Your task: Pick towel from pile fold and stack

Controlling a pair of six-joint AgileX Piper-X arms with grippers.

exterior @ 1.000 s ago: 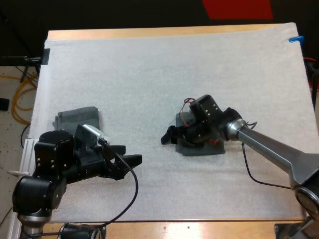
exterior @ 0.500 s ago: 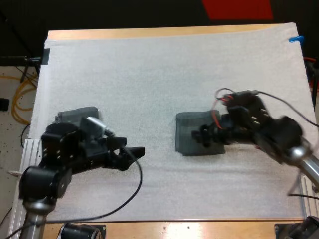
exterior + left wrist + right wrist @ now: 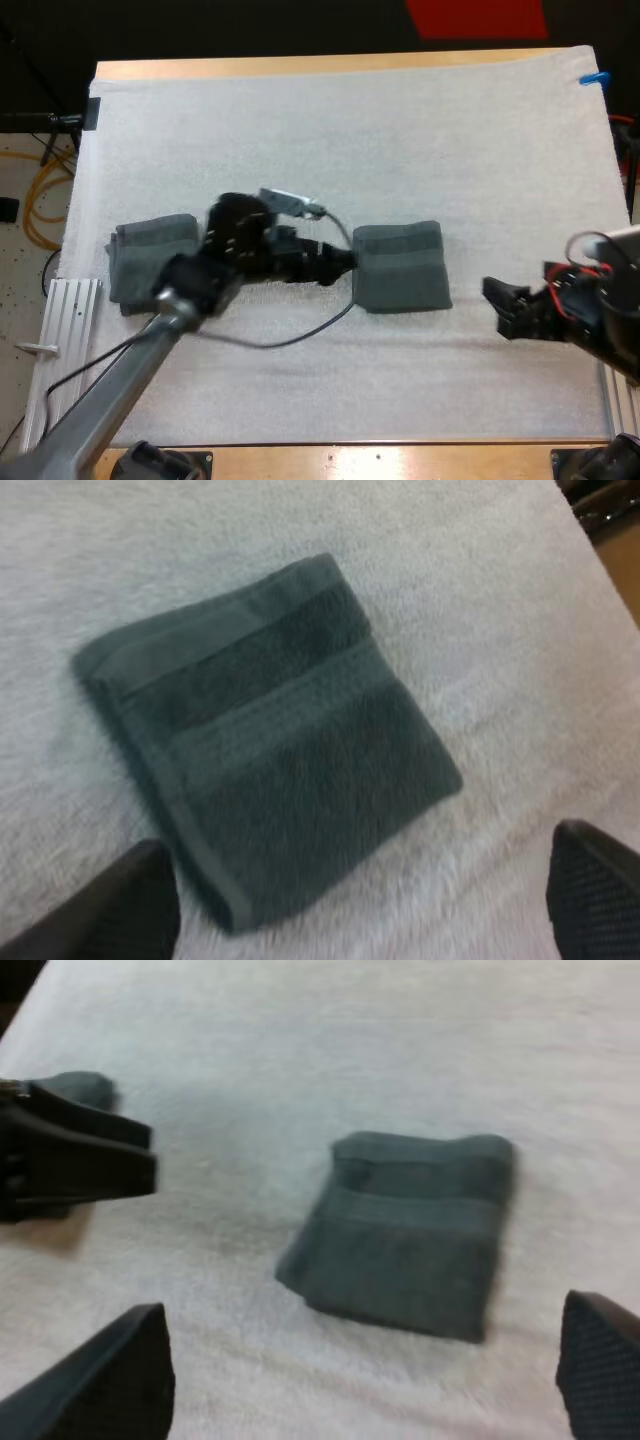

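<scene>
A folded dark grey-green towel [image 3: 400, 266] lies flat at the middle of the white mat. My left gripper [image 3: 344, 262] reaches in from the left and sits just off the towel's left edge. In the left wrist view the towel [image 3: 270, 735] lies ahead of my left gripper [image 3: 365, 905], whose fingers [image 3: 135, 905] stand wide apart and clear of it. My right gripper [image 3: 498, 300] is to the right of the towel, apart from it and open. In the right wrist view the towel [image 3: 410, 1235] lies between and beyond its fingers [image 3: 115, 1375]. A second dark towel [image 3: 150, 258] lies at the mat's left.
The white mat [image 3: 350, 130] covers most of the wooden table. A metal rail [image 3: 70, 300] runs along the table's left edge beside the second towel. My left arm [image 3: 150, 340] crosses the front left of the mat.
My right gripper has let go of the folded towel and drawn back to the right. My left arm has swung from the front left to the towel's left edge.
</scene>
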